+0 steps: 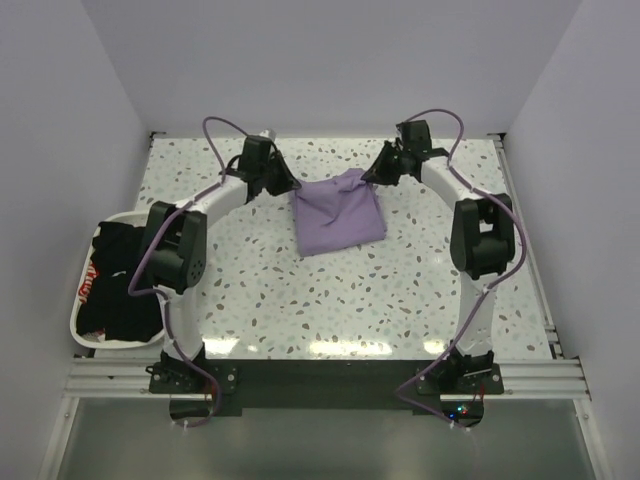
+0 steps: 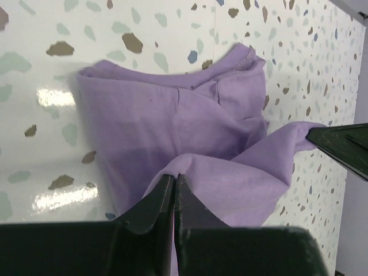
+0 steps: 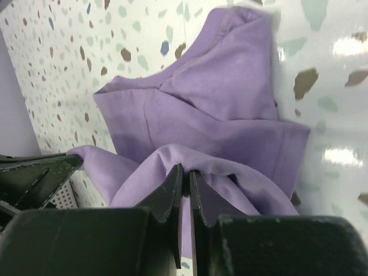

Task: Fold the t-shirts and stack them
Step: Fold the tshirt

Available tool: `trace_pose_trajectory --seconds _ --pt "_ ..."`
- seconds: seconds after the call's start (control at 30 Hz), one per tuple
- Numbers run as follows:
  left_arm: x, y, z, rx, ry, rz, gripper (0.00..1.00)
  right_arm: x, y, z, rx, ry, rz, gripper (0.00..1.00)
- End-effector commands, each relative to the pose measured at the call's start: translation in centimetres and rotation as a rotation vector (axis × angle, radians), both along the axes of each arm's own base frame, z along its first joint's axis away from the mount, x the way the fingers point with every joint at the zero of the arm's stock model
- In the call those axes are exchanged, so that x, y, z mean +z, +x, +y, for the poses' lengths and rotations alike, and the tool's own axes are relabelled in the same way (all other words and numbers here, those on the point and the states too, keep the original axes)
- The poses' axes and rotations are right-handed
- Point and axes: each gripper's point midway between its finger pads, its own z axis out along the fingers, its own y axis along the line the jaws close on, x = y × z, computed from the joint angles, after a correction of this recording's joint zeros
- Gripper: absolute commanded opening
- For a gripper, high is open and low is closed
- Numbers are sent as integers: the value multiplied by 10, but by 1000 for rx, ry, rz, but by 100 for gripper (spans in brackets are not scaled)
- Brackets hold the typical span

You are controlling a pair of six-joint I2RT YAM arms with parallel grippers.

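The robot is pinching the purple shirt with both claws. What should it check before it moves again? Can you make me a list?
1. Is the left gripper shut on the lavender shirt? Ok, cloth is pinched between its tips.
2. Is the right gripper shut on the same shirt? Ok.
3. Are the grips at opposite ends of the shirt's far edge? Ok, seen from above.
4. Is the shirt lying smooth? Not ok, it is bunched and wrinkled near the grippers.
5. Is there bare table nearer the robot to fold onto? Ok.
6. Are the black shirts out of the way? Ok, they lie in the white tray.
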Motion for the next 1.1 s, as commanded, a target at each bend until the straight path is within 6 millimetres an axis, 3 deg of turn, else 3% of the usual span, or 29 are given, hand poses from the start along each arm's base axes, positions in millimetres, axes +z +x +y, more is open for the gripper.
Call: trace_pose_trajectory --seconds 0.0,0.03,0.07,0.1,0.27,0.33,0.37,0.43,0.47,0.5,0.57,0.6,0.63,0.67,0.7,0.73,0.77,0.8,0.87,0.9,0.97,1.0,1.07 --pt "27 29 1 -38 -47 -83 0 14 29 3 35 54 -62 0" --pt "21 34 4 -37 -51 -76 0 19 38 3 36 59 -84 0" --pt "26 42 7 -37 -64 -95 0 7 44 3 36 60 -71 0" --pt "15 46 9 -34 -65 -79 0 11 51 5 43 70 -87 0" --pt "7 67 22 -28 -90 -96 0 -2 74 15 71 95 -116 0" --pt "3 78 27 -29 -104 -115 0 -3 85 14 59 98 -136 4" --pt "2 81 29 -25 -109 -114 0 0 90 14 54 104 -156 15" --pt "9 97 29 -57 -132 -179 21 3 101 11 34 128 -171 25" --pt "13 102 36 -50 -135 -193 40 5 103 10 31 135 -177 32" --pt "19 105 38 -59 -141 -212 49 13 107 9 29 138 -193 44" --pt "29 108 49 -46 -140 -248 65 24 109 0 12 102 -220 59" --pt "44 108 56 -35 -140 -281 66 23 107 -6 16 62 -232 67" --pt "48 107 57 -33 -143 -290 68 43 103 -8 14 48 -268 71" --pt "44 101 58 -24 -142 -278 68 47 104 -14 -11 18 -283 73" --pt "57 98 59 -18 -145 -298 68 39 97 -18 -6 -11 -274 73" --pt "59 94 56 -13 -155 -292 67 58 90 -16 -6 -16 -302 73" --pt "50 87 56 7 -149 -264 66 58 87 -19 -20 -43 -308 73" --pt "59 82 55 21 -144 -270 64 46 74 -14 -2 -89 -289 73" --pt "52 67 49 67 -98 -237 59 44 57 -15 -16 -169 -293 73" --pt "47 57 35 50 -71 -222 57 41 48 -2 14 -203 -298 72" --pt "44 46 27 73 -5 -222 51 27 34 5 33 -259 -273 72" --pt "40 36 8 35 23 -221 49 19 29 12 43 -297 -271 72" --pt "27 33 -5 26 58 -201 43 3 22 16 57 -335 -242 71"
